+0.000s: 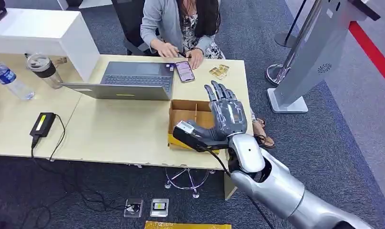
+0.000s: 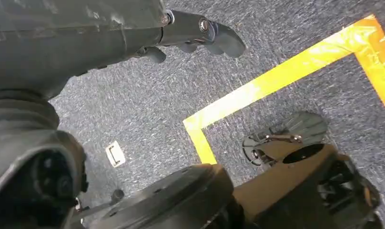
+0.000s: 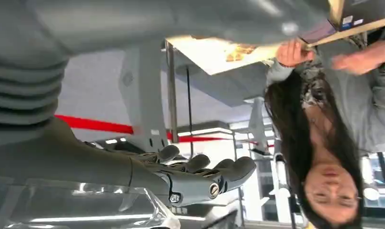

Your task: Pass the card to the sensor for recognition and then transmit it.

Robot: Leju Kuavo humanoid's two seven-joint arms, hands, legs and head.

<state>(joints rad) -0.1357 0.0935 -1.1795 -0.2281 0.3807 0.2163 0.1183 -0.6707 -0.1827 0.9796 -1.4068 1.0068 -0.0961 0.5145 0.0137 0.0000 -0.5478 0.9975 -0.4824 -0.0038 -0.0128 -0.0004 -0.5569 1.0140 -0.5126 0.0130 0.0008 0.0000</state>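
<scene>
Right hand [image 1: 225, 114] open above cardboard box [image 1: 190, 110], laptop [image 1: 128, 80] beside

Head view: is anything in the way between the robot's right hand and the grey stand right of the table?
Nothing at hand height. The right hand is raised over the cardboard box at the table's right end. Only carpet and the seated woman's feet lie between it and the grey stand. No card can be made out.

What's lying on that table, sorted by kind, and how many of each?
Laptop: 1
Phone: 1
Cardboard box: 1
Water bottle: 1
Lidded cup: 1
Black power adapter: 1
Pile of gold-coloured packets: 1
Total: 7 on the table
</scene>
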